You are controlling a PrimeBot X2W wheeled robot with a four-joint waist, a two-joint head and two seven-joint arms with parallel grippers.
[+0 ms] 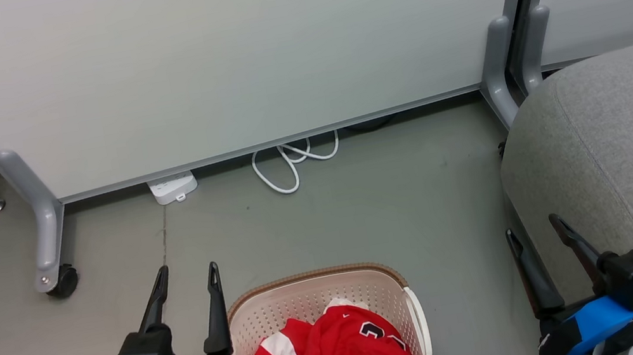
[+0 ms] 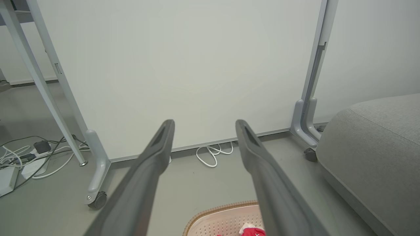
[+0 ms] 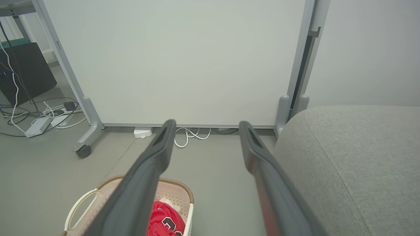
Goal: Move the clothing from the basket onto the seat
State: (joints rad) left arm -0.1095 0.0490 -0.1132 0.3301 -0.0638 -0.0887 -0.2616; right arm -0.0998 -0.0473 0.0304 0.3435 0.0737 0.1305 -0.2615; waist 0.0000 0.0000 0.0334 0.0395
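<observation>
Clothing (image 1: 333, 354) heaped in basket (image 1: 307, 277) at 6 o'clock in head view, right under the robot: red fabric w/ white panels, dark numerals and a white tag on top. None on the seat yet, so I'd judge the task is at its start. Left claw (image 1: 188, 268) at 8 o'clock, just beside basket's left rim, jaws spread wide, nothing in them. Right claw (image 1: 532, 225) at 4 o'clock, likewise released and empty, btwn basket and seat (image 1: 627, 151), close to seat's edge. Seat fills 3 o'clock, apart from basket across bare floor (image 1: 399, 208).

Step in hand, as I read it: first reach into basket. Left claw is nearest the pile. Right claw is on seat's side, so prob. the shorter carry. Either way:
- Come down from above, inside the rim, not across it. A long claw could snag the perforated wall or tip the basket.
- Aim at the highest fold near pile's middle and bite sev. layers. Garments look tangled, so both may lift together.
- Lift straight up till fabric clears rim, then swing to 3 o'clock.

Farther off at 12 o'clock, white cable (image 1: 289, 169) and partition panel (image 1: 238, 55) are out of the path.
</observation>
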